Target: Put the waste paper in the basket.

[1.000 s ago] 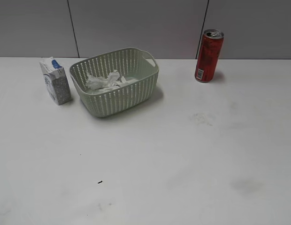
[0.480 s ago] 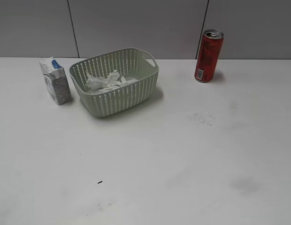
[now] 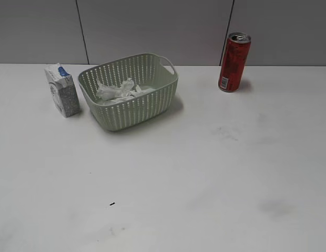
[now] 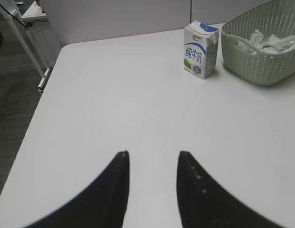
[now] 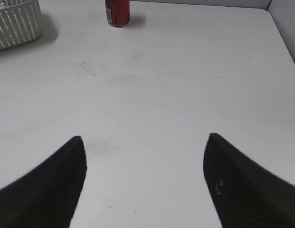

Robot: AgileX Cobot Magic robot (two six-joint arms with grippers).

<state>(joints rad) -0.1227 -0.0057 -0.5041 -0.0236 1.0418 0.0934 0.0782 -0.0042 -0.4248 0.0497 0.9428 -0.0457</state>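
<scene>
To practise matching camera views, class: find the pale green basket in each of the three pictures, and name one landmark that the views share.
Exterior view: the basket stands left of centre, toward the back of the table, with waste paper inside it.
Left wrist view: top right corner, cut by the edge.
Right wrist view: top left corner, only part showing.
Shared landmark: the basket itself is in all three; the milk carton and the red can each show in only two.

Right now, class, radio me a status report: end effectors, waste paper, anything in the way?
Left end effector open, empty. Right end effector open wide, empty. Waste paper inside the basket; none seen on the table. Nothing in the way.
</scene>
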